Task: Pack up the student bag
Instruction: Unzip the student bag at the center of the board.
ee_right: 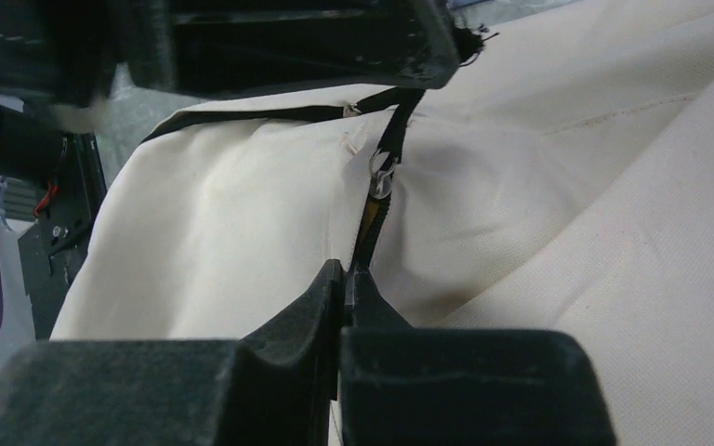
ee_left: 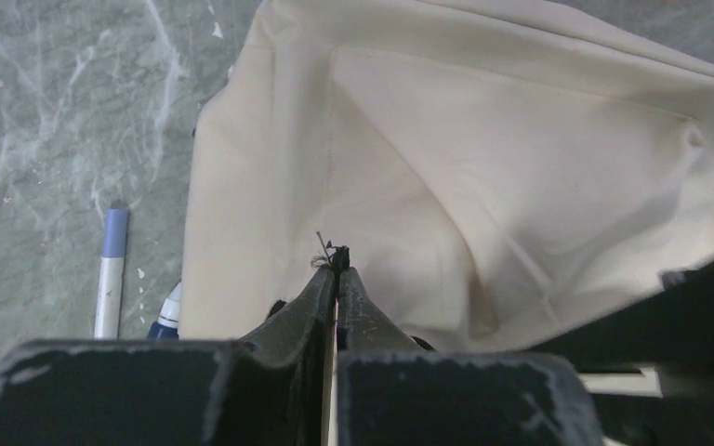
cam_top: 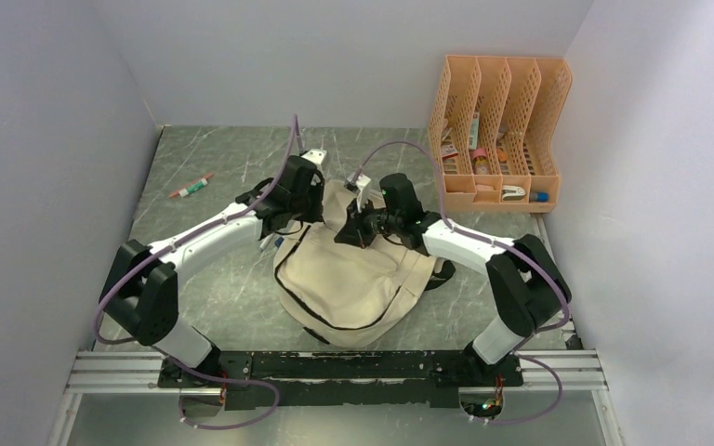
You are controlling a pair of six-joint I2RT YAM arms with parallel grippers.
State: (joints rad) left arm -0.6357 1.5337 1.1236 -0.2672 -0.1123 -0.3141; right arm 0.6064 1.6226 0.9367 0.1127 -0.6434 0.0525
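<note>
While student bag (cam_top: 353,279), beneath both, is pinched at edge by closed left gripper (ee_left: 337,269) and at zipper (ee_right: 378,186) by closed right gripper (ee_right: 344,274), packing is judged barely begun; pen (ee_left: 112,269) unpacked left of left gripper.

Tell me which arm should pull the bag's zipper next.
Right, probably: the right end effector is shut on the zipper, while the left end effector pinches the student bag at its edge.
</note>
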